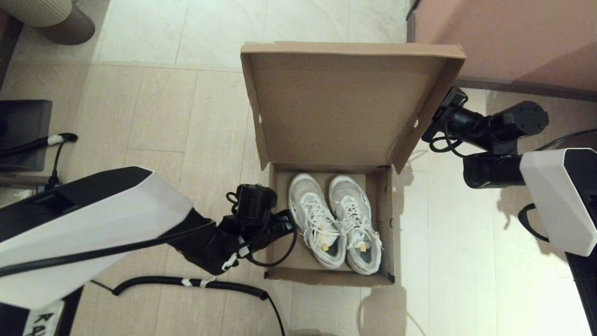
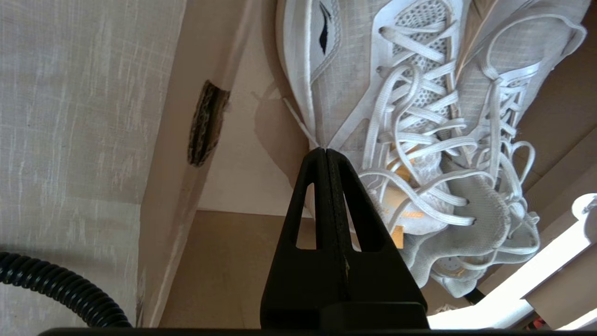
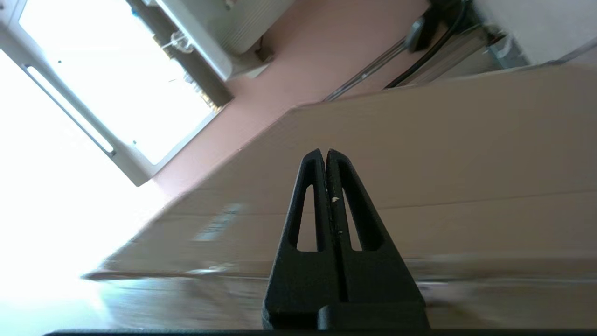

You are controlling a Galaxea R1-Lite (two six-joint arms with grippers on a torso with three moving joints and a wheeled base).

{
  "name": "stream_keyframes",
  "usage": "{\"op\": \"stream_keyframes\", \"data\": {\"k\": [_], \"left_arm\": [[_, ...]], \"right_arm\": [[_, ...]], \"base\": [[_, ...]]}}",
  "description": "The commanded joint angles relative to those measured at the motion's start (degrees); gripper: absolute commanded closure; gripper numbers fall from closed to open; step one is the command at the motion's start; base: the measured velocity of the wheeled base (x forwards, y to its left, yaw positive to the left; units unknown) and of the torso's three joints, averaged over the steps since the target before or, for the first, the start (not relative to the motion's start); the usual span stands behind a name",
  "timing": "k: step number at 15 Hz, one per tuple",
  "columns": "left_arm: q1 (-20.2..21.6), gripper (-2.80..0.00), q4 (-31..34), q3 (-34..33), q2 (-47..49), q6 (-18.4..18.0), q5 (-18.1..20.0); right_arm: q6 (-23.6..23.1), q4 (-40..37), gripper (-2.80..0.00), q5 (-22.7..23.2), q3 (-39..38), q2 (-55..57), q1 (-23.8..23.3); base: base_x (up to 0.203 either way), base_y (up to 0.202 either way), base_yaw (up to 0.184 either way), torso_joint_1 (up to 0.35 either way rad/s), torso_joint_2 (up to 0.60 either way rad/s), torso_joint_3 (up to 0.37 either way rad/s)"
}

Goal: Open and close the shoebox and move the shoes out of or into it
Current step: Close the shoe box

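Observation:
The brown cardboard shoebox [image 1: 386,219] stands open on the floor, its hinged lid [image 1: 345,102] raised and leaning back. A pair of white lace-up shoes [image 1: 333,219] lies side by side inside, toes toward the lid. My left gripper [image 1: 290,219] is shut, reaching over the box's left wall; in the left wrist view its tips [image 2: 325,151] sit right at the side of the nearer shoe [image 2: 410,116], with nothing seen between the fingers. My right gripper [image 1: 428,133] is shut against the outside of the lid's right flap, facing bare cardboard [image 3: 443,154] just beyond its tips [image 3: 325,153].
A pinkish-brown wall stands behind the box at the right. A black coiled cable [image 1: 186,282] lies on the floor in front of the left arm. A dark box [image 1: 23,130] and a ribbed round stool [image 1: 51,18] are at the far left.

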State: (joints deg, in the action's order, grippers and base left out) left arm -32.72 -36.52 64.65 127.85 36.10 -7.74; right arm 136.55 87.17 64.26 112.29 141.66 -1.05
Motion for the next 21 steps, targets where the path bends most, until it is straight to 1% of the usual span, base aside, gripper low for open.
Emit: {"op": "stream_keyframes", "data": {"k": [1, 4, 6, 7, 9, 11, 13, 15, 16, 17, 18, 19, 21], "left_arm": [[0.0, 0.0, -0.3, 0.3, -0.5, 0.3, -0.1], [0.1, 0.0, 0.0, 2.9, -3.1, 0.2, 0.0], [0.1, 0.0, 1.0, 5.0, -6.7, 0.1, 0.0], [0.1, 0.0, 2.2, 5.8, -9.3, 0.1, 0.0], [-1.0, 0.0, 6.0, 6.3, -16.1, 0.1, 0.0], [-3.6, 0.0, 9.8, 4.2, -23.8, 0.0, 0.0], [-7.8, 0.0, 12.6, 0.2, -33.5, -0.4, 0.0], [-12.5, 0.0, 14.2, -4.3, -42.4, -3.3, 0.3], [-14.1, 0.0, 14.2, -4.8, -45.4, -5.0, 0.7], [-15.0, 0.0, 13.6, -3.2, -47.2, -6.3, 1.6], [-15.1, 0.0, 13.1, 0.4, -47.4, -6.9, 2.2], [-14.7, 0.0, 12.8, 4.3, -47.2, -7.3, 2.3], [-13.3, 0.0, 12.4, 9.6, -46.7, -7.6, 2.4]], "right_arm": [[1.4, 0.5, 0.0, 1.0, -0.4, -3.4, 0.0], [3.8, 0.5, 0.0, 1.6, -1.7, -7.0, 0.1], [5.1, 0.5, 0.0, 2.5, -3.7, -9.4, 0.1], [5.2, 0.5, 0.0, 3.9, -5.0, -10.2, 0.1], [5.2, 0.5, 0.0, 4.6, -6.0, -10.8, 0.1], [5.2, 0.5, 0.0, 4.6, -6.1, -10.9, 0.2], [5.2, 0.5, 0.0, 4.6, -6.6, -11.1, 0.3], [5.2, 0.5, 0.0, 4.8, -7.7, -11.2, 1.0], [5.2, 0.5, 0.0, 5.5, -8.4, -11.3, 1.1], [5.2, 0.5, 0.0, 6.4, -9.3, -11.7, 1.4], [5.2, 0.5, 0.0, 7.2, -10.4, -12.3, 1.8], [5.1, 0.5, 0.0, 8.8, -11.3, -12.9, 2.3], [5.1, 0.5, 0.0, 9.7, -13.7, -14.3, 2.8]], "base": [[0.0, 0.0, 0.0, 0.0, 0.0, 0.0], [0.0, 0.0, 0.0, 0.0, 0.0, 0.0], [0.0, 0.0, 0.0, 0.0, 0.0, 0.0], [0.0, 0.0, 0.0, 0.0, 0.0, 0.0], [0.0, 0.0, 0.0, 0.0, 0.0, 0.0], [0.0, 0.0, 0.0, 0.0, 0.0, 0.0], [0.0, 0.0, 0.0, 0.0, 0.0, 0.0], [0.0, 0.0, 0.0, 0.0, 0.0, 0.0], [0.0, 0.0, 0.0, 0.0, 0.0, 0.0], [0.0, 0.0, 0.0, 0.0, 0.0, 0.0], [0.0, 0.0, 0.0, 0.0, 0.0, 0.0], [0.0, 0.0, 0.0, 0.0, 0.0, 0.0], [0.0, 0.0, 0.0, 0.0, 0.0, 0.0]]}}
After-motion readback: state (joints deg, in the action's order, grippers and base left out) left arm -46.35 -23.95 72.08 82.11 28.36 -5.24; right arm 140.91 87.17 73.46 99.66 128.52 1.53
